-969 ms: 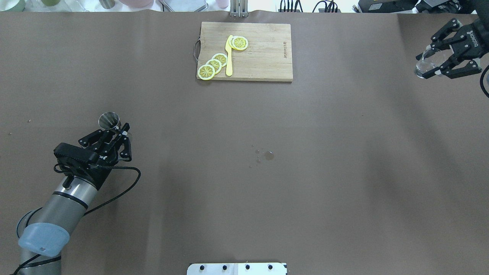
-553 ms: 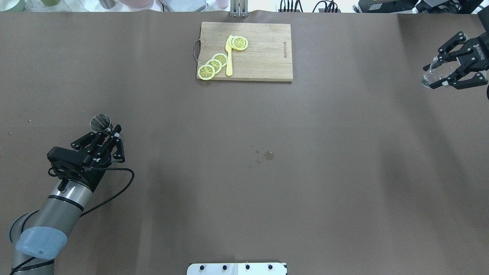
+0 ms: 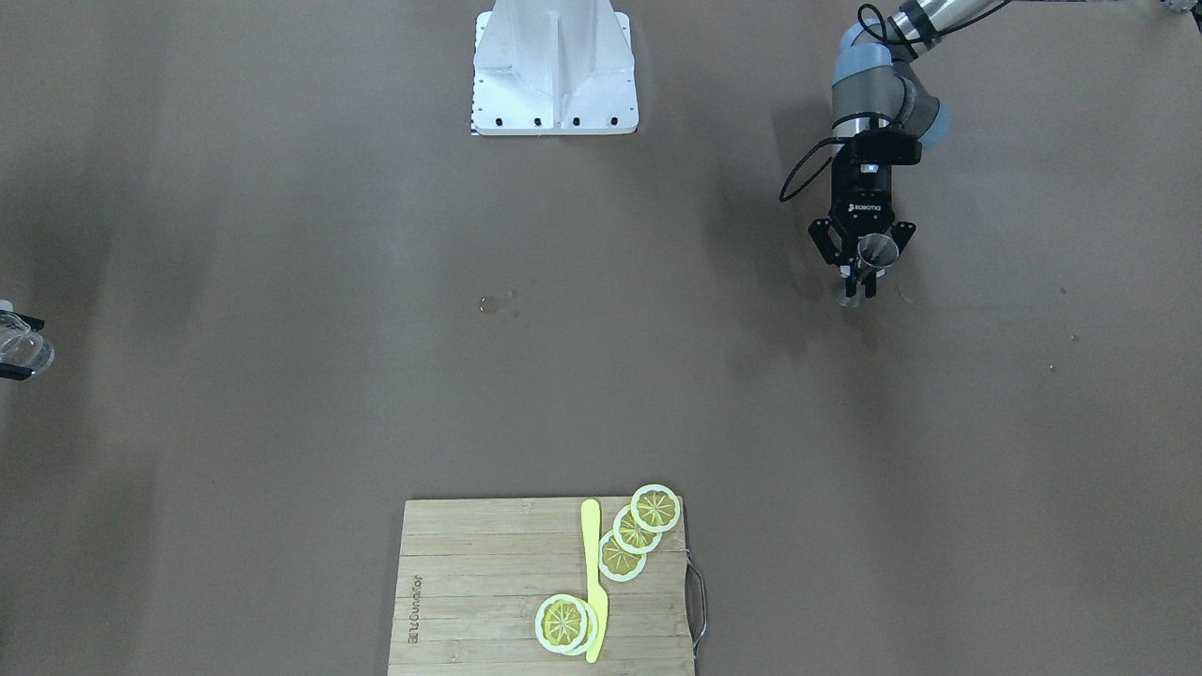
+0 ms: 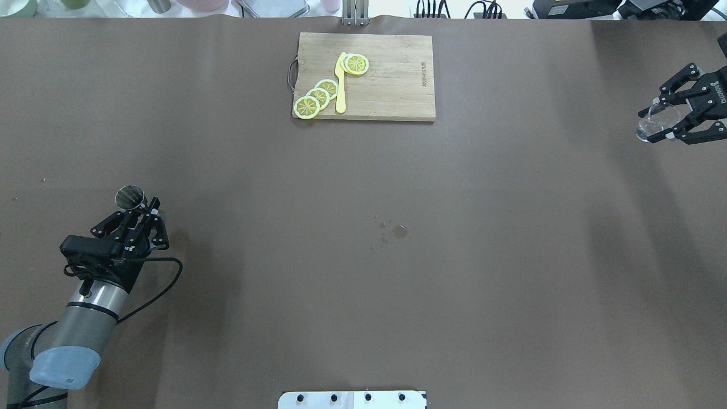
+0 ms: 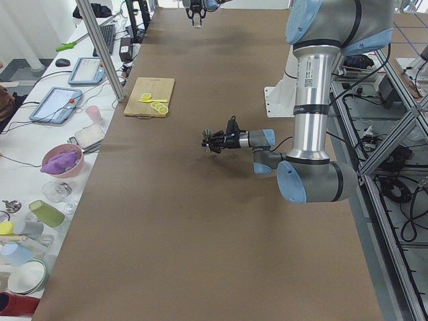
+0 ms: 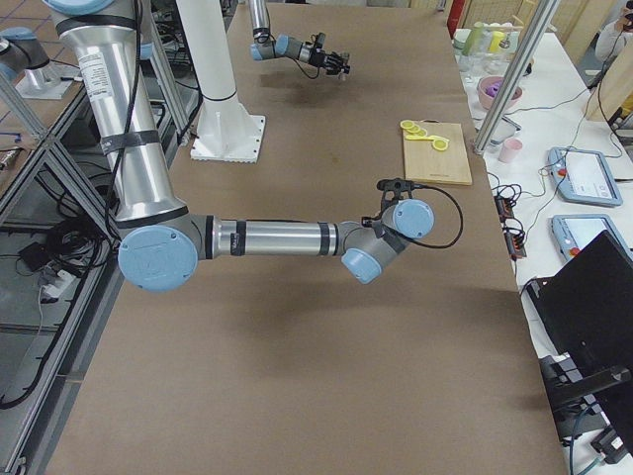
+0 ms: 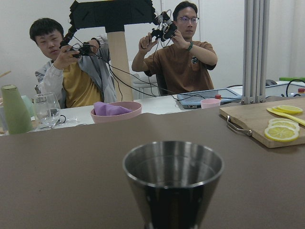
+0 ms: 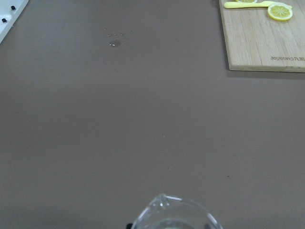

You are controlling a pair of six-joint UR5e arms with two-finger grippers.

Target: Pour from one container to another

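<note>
Nearest me, my left gripper [image 4: 140, 211] is clamped on the waist of the steel jigger [image 4: 130, 197] and holds it upright just above the left side of the desk [image 4: 363, 295]. A small wet spot [image 4: 400, 230] marks mid-desk. Farther out, at the right edge, my right gripper [image 4: 659, 122] is closed around the clear glass cup [image 4: 647, 129]. The two are well apart, so I judge the pour is not under way. Next I need to lower the cup and the jigger and set them down gently.

a: any text you can actually read in there?
b: just "robotiq" in white on the left gripper [image 3: 859, 282] body. the cutting board [image 3: 488, 582] has a burned-in brand opposite its handle, too small to read.
</note>
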